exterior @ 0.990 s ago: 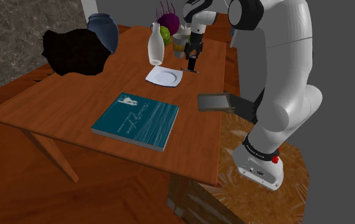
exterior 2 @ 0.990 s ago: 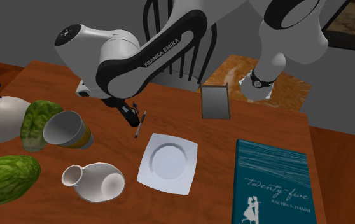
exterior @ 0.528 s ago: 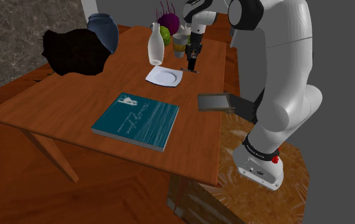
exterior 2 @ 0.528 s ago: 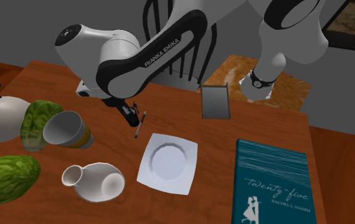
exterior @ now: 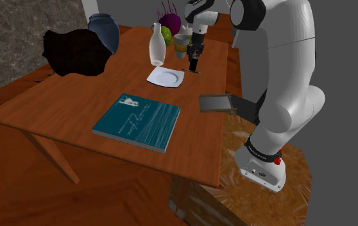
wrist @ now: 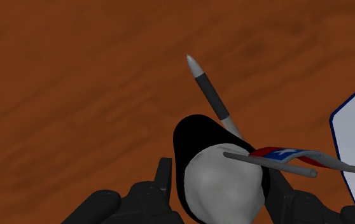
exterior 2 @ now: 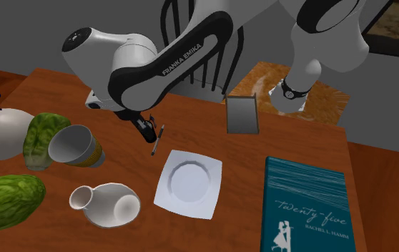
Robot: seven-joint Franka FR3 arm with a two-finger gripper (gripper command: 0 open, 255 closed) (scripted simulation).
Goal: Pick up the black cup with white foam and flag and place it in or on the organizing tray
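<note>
A small black cup [wrist: 198, 137] topped with white foam [wrist: 224, 181] and a red, white and blue flag [wrist: 284, 154] on a thin stick sits between my gripper's [wrist: 221, 186] two black fingers [wrist: 163, 178], which clasp its sides. The gripper [exterior: 194, 60] [exterior 2: 146, 129] points down at the wooden table [exterior: 75, 103], close to its far end in the shoulder view. The organizing tray [exterior: 219, 103] [exterior 2: 242, 113], a flat grey rectangle, lies at the table's edge toward the stand, apart from the gripper.
A grey pen [wrist: 209, 89] [exterior 2: 157, 139] lies right beside the cup. A white plate [exterior: 165, 78] [exterior 2: 188, 183] is close by, then a teal book [exterior: 137, 121] [exterior 2: 307, 215]. A white bottle [exterior: 156, 45], a beige cup [exterior 2: 75, 145], green lumps [exterior 2: 42, 136] and a blue vase [exterior: 104, 31] crowd the far end.
The fingers have drawn in around the cup since the earliest frame. The arm and everything on the table stay where they were.
</note>
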